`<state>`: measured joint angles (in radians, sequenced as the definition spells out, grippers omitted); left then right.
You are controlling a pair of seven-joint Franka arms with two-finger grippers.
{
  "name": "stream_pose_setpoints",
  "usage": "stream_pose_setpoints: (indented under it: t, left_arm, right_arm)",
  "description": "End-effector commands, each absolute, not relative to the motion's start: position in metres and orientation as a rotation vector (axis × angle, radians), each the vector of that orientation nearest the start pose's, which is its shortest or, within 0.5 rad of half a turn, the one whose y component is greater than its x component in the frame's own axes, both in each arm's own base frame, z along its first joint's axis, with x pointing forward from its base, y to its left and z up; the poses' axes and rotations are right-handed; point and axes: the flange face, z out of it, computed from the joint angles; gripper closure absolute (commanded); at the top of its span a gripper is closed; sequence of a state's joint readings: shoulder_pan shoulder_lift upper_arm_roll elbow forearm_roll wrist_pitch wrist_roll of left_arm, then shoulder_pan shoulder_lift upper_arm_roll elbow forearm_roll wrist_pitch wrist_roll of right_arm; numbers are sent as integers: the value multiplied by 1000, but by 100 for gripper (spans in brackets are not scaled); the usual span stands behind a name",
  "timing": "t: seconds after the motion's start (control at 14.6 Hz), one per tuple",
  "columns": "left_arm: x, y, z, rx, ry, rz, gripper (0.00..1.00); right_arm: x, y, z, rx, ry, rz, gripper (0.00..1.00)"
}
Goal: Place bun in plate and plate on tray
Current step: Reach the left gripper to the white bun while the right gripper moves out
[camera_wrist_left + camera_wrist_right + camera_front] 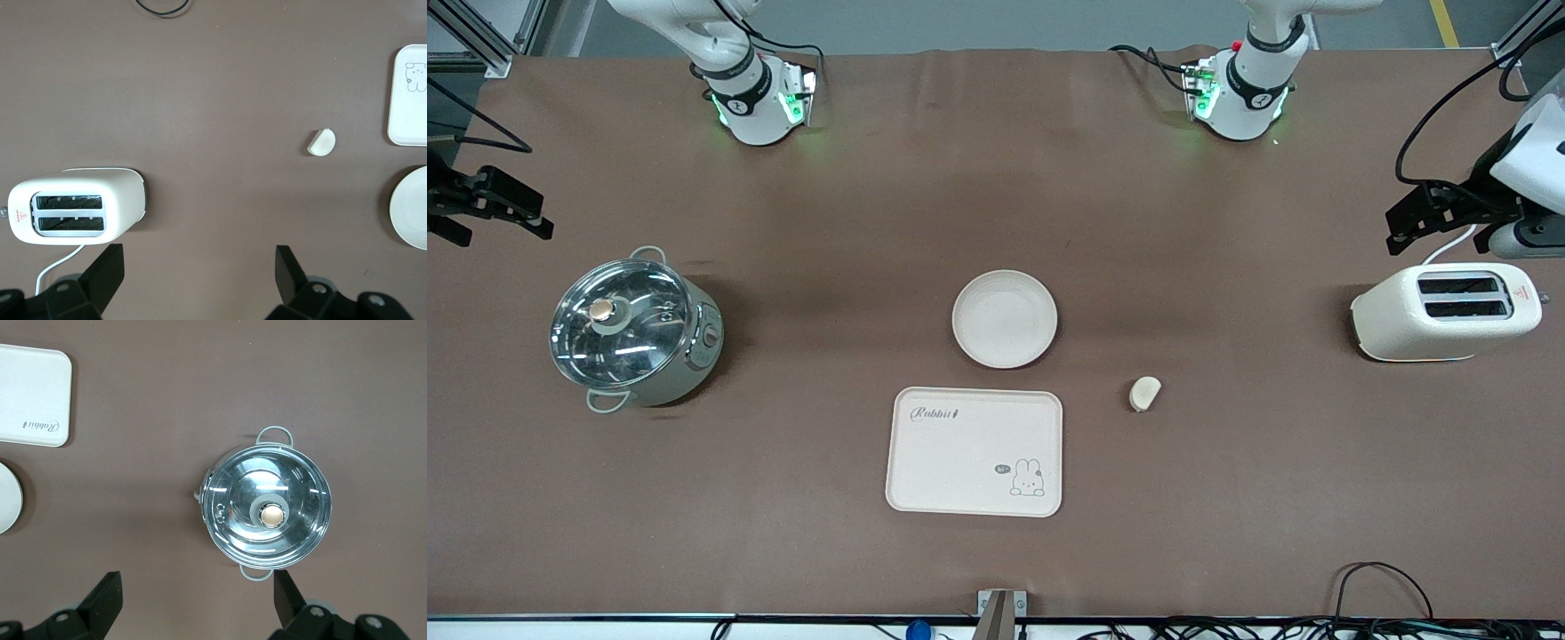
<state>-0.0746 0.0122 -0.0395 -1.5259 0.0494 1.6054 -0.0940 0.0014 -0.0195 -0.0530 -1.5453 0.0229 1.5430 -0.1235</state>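
Overhead, the front view counts one bun (1144, 393), one plate (1004, 319) and one tray (975, 451); the plate lies just beside the tray, farther from the camera; the bun sits apart from both, toward the left arm's end, level with the tray's upper edge; one pot (637, 333) and one toaster (1445, 311) stand at the table's ends; the left gripper (1409, 216) hangs above the toaster's end, the right gripper (511, 210) above the pot's end, both waiting.

Next, the left wrist view shows the left gripper's fingers (103, 273) spread wide, empty; the bun looks light and soft, likely squashy, so a gentle pinch across its curved sides seems best.

Lastly, the right wrist view shows that gripper's fingers (105, 597) also spread, empty, over the pot; the plate looks stiff, smooth and probably slippery; its raised rim is the likely hold.
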Motion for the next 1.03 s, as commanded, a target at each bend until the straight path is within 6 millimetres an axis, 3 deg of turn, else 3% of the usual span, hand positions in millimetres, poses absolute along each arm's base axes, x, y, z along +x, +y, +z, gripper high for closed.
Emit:
stream_pose_setpoints:
  t: [0.0,0.27,0.41,0.48,0.62,0.82,0.96]
  left_arm:
    - [560,-56,644,-3108,85,-97,0]
    - [561,-57,643,-3108,109,-94,0]
    - [562,-66,625,-3106,138,-36,0]
    - [573,-75,589,-3106,164,64,0]
    - [600,-115,516,-3117,279,185,0]
    - [640,-157,412,-3145,375,176,0]
    - [653,-180,360,-3166,436,136,1]
  right_arm:
    - [543,-25,648,-3130,-123,-25,0]
    - [543,-25,648,-3130,-126,-23,0]
    - [543,-24,646,-3128,-118,-16,0]
    - [547,-24,639,-3128,-116,3,0]
    - [559,-16,616,-3115,-132,57,0]
    - [576,11,589,-3112,-197,99,0]
    - [583,18,579,-3110,-216,96,0]
